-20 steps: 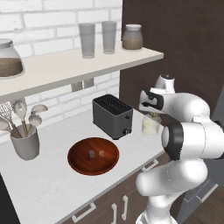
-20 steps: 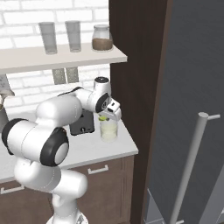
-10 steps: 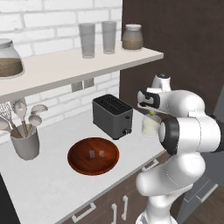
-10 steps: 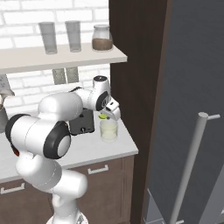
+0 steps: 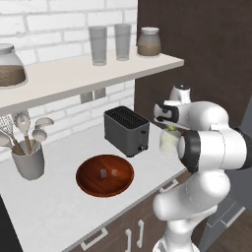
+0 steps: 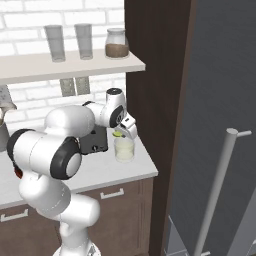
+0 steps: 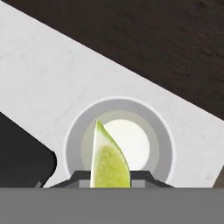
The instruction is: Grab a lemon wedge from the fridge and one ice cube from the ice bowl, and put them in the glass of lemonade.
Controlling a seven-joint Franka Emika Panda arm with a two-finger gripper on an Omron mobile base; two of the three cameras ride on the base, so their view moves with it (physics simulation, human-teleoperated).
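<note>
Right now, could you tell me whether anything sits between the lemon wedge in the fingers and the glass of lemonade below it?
Nothing visible does. The lemon wedge hangs directly over the open mouth of the glass of lemonade. The toaster stands off to one side, clear of the drop.

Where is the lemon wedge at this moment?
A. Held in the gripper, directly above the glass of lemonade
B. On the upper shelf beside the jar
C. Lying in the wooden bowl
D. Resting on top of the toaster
A: in the hand view the lemon wedge sits between the tips of the gripper, with the round mouth of the glass of lemonade right beneath it.
</note>
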